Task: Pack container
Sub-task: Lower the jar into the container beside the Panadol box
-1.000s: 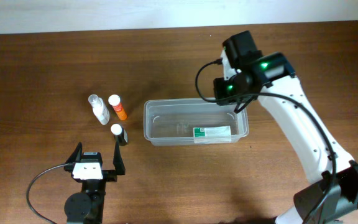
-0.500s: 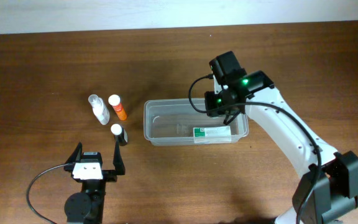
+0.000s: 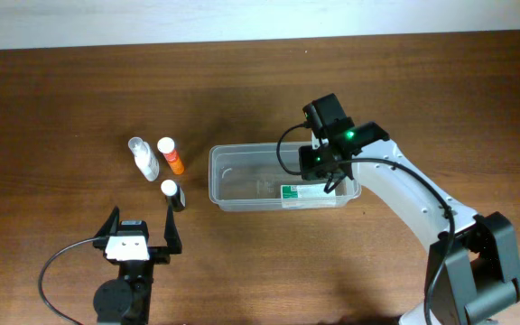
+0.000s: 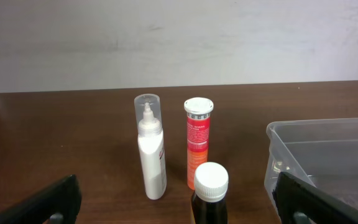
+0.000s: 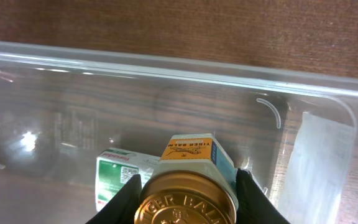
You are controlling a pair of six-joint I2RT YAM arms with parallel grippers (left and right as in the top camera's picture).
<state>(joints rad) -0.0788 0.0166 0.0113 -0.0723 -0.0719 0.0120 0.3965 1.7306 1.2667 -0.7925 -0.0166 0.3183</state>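
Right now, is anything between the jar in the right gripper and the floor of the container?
Partly. A green-and-white box already lies on the container floor, just beside and below the gold-lidded jar. Most of the floor elsewhere looks bare.

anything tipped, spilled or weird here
Nothing stands out. The white squeeze bottle, orange tube and dark bottle stand upright; the green-white box lies in the clear plastic tub; right gripper holds a gold-lidded jar.

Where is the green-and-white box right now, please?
Overhead, the green-and-white box lies inside the container, along its near long wall toward the right end, just under the right gripper holding a gold-lidded jar.
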